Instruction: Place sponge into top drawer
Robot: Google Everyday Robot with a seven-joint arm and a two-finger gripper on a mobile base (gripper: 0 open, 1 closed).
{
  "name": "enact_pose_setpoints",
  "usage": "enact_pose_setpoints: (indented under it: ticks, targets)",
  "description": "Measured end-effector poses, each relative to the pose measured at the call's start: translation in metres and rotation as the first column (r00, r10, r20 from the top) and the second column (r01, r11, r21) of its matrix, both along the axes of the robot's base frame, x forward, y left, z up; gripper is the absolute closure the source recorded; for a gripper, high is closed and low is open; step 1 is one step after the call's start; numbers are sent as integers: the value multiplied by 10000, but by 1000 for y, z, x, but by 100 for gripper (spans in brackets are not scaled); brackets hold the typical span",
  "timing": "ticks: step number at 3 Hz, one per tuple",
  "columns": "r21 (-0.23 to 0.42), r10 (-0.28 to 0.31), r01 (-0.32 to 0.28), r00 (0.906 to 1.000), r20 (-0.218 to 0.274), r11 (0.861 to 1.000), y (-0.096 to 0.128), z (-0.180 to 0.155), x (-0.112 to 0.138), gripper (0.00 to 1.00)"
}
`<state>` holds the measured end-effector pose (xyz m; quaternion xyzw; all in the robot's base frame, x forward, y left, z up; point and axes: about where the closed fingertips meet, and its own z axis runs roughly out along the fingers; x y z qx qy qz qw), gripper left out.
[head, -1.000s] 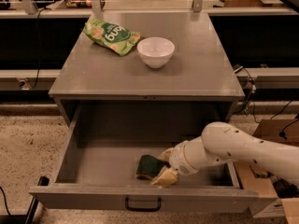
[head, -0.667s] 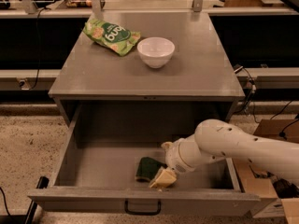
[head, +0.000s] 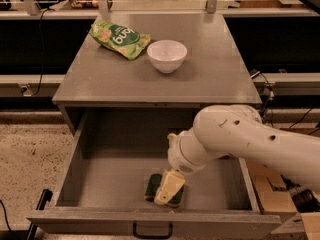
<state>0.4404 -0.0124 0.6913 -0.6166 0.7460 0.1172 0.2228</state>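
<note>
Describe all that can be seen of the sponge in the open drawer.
The sponge is small, with a dark green top; a paler strip seems to run along its near edge. It lies flat on the floor of the top drawer, which stands open, close to the front panel and just behind the handle. The robot's pincer sits over its middle, so only its left and right ends show.
</note>
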Motion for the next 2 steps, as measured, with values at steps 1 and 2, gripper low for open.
enact_pose_setpoints:
  ticks: [1,2]
  targets:
    - [549,626,-637,9978,219,9965,2,57,-11,0]
    - [2403,707,-707,9975,87,9681,-28,103,-16,0]
